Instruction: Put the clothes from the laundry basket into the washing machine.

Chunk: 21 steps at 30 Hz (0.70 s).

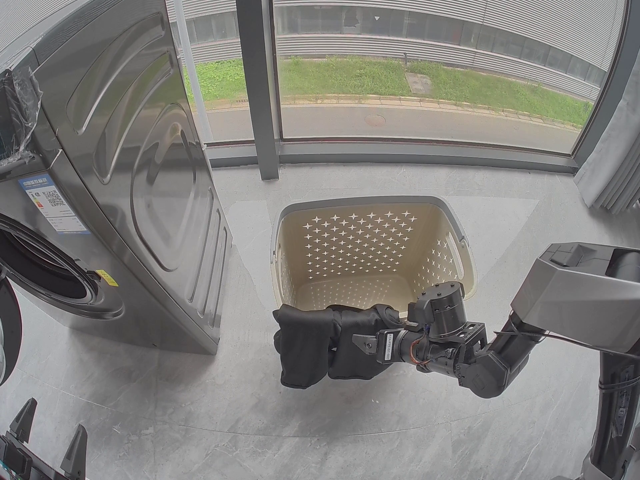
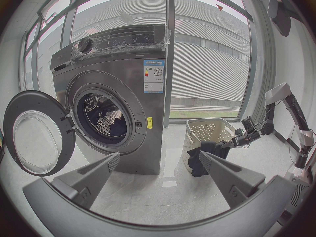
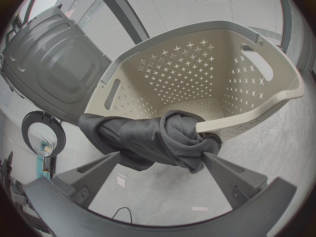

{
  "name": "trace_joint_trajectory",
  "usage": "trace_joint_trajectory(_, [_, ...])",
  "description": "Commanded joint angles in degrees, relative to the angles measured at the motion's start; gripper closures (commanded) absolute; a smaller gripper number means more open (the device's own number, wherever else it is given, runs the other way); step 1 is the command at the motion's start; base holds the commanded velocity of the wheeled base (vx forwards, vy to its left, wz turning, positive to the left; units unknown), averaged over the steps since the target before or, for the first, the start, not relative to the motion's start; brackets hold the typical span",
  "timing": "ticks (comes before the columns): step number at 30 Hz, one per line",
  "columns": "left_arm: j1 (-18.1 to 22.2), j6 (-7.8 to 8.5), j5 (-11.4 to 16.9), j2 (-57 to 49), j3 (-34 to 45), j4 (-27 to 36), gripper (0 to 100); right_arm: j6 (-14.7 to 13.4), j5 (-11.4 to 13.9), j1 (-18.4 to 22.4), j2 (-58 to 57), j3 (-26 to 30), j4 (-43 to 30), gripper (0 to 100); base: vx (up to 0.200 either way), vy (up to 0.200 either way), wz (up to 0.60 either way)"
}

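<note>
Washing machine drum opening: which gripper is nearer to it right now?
Left. The left gripper sits low in front of the drum opening, facing it across bare floor. The right gripper is off at the laundry basket, at its near rim, against the dark garment draped there.

Grey marble floor (image 1: 200,395), tall window (image 1: 427,55), dark window post (image 1: 257,68), grass strip (image 1: 373,75) outside, pale curtain (image 1: 617,161) at right

The cream plastic laundry basket (image 1: 360,248) has little star-shaped holes all over. The dark grey cloth (image 1: 310,348) is plain. The metal washing machine (image 1: 133,168) is silver-grey.
</note>
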<state>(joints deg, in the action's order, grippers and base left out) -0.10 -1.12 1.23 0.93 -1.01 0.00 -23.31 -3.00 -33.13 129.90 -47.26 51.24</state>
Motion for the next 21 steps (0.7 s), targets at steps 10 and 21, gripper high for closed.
trace_joint_trajectory(10, [0.0,-0.11,0.0,-0.9,0.9,0.0,0,0.4,-3.1,0.6,6.0,-5.8,0.0,0,0.0,0.0,0.0])
trace_joint_trajectory(21, [0.0,-0.11,0.0,-0.9,1.0,0.0,0,0.2,-3.3,0.7,6.9,-7.4,0.5,0,0.0,0.0,0.0])
